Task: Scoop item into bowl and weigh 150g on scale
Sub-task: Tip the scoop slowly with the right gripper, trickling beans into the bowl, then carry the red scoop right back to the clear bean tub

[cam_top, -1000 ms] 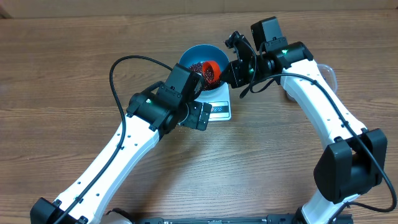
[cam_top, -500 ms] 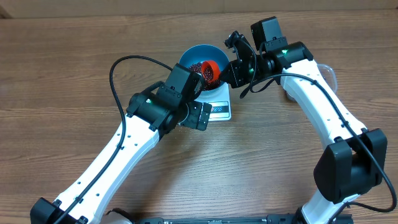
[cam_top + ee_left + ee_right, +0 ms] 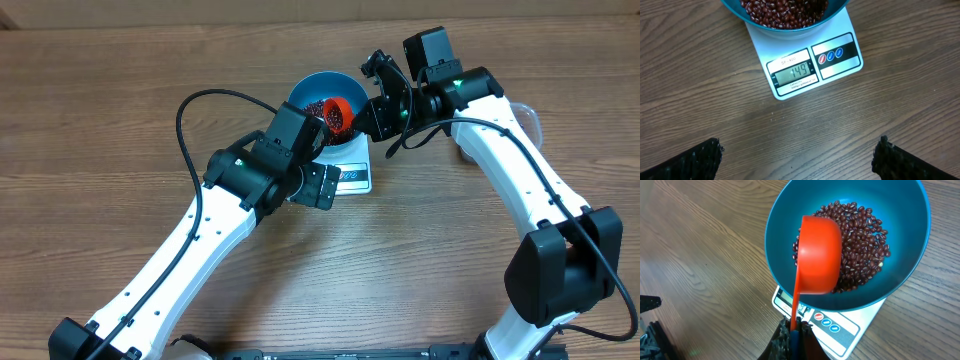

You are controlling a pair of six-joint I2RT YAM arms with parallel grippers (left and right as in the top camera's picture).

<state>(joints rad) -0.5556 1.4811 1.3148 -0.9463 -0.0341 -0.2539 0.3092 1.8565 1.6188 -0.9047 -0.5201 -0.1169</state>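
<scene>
The bowl was cut off by the top edge of the left wrist view, the scale was largely hidden overhead beneath bowl and left arm, and the inside of the scoop was concealed in the right wrist view.

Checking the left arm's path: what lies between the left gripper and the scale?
Nothing but bare wooden table: in the left wrist view, the stretch from the open left gripper up to the scale is clear.

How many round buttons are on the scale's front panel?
3, in a row on the scale, right of its display: red button leftmost, middle blue button, right blue button.
</scene>
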